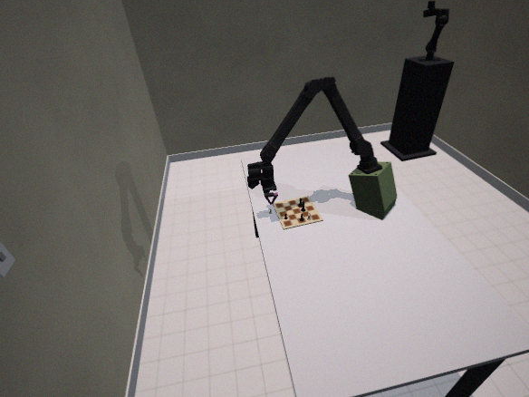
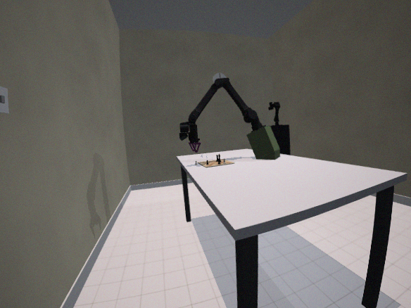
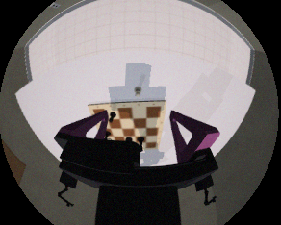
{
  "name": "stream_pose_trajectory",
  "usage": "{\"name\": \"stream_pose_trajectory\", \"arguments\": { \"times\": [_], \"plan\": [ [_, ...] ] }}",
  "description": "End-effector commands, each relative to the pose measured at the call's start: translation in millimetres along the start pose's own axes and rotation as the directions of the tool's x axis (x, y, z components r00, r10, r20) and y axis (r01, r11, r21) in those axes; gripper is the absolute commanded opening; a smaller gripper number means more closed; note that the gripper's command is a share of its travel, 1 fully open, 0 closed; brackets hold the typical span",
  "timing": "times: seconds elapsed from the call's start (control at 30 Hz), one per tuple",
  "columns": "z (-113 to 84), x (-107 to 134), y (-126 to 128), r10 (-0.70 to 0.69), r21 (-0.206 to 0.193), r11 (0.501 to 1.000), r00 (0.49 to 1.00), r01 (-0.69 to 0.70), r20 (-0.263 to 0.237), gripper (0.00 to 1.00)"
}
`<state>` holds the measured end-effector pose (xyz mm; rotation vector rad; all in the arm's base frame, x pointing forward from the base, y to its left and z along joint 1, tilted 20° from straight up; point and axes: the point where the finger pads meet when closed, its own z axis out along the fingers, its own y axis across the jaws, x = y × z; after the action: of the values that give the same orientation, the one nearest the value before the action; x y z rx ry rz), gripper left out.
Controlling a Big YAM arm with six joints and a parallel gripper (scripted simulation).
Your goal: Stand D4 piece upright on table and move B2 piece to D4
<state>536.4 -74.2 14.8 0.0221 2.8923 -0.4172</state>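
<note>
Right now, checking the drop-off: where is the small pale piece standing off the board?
In the top view, the pale piece stands on the table just left of the board, below the open pincer.

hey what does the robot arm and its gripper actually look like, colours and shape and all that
The arm is matte black, built of two long slim links with chunky joints, rising from a green block base. The gripper has a boxy black body and purple fingers shaped like open triangular frames. No cables or markings show.

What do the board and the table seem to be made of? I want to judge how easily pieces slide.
Board: looks like wood or card, matte, with tan and brown squares and a pale border. Table: a smooth, flat white top with no gloss, perhaps laminate or painted board, on dark legs. Neither look is conclusive.
</note>
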Motion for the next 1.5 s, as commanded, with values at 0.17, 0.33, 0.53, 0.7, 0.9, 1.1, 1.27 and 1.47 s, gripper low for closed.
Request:
{"name": "stream_pose_trajectory", "arguments": {
  "times": [0.17,0.33,0.53,0.7,0.9,1.1,1.27,1.47],
  "plan": [
    [-7.0,0,4,0.004,-0.001,1.0,1.0,-0.004,0.009,1.0],
    [-7.0,0,4,0.004,-0.001,1.0,1.0,-0.004,0.009,1.0],
    [-7.0,0,4,0.004,-0.001,1.0,1.0,-0.004,0.009,1.0],
    [-16.7,-2,-4,0.066,0.0,0.998,0.997,-0.066,0.043,1.0],
    [-22.3,56,-14,0.414,-0.009,0.91,0.91,-0.414,0.033,1.0],
    [-28.0,111,-10,0.64,-0.015,0.768,0.768,-0.64,0.022,1.0],
    [-28.1,160,-14,0.81,-0.015,0.587,0.586,-0.81,0.017,1.0],
    [-20.5,169,-6,0.896,-0.003,0.444,0.444,-0.896,0.004,0.4]
  ]
}}
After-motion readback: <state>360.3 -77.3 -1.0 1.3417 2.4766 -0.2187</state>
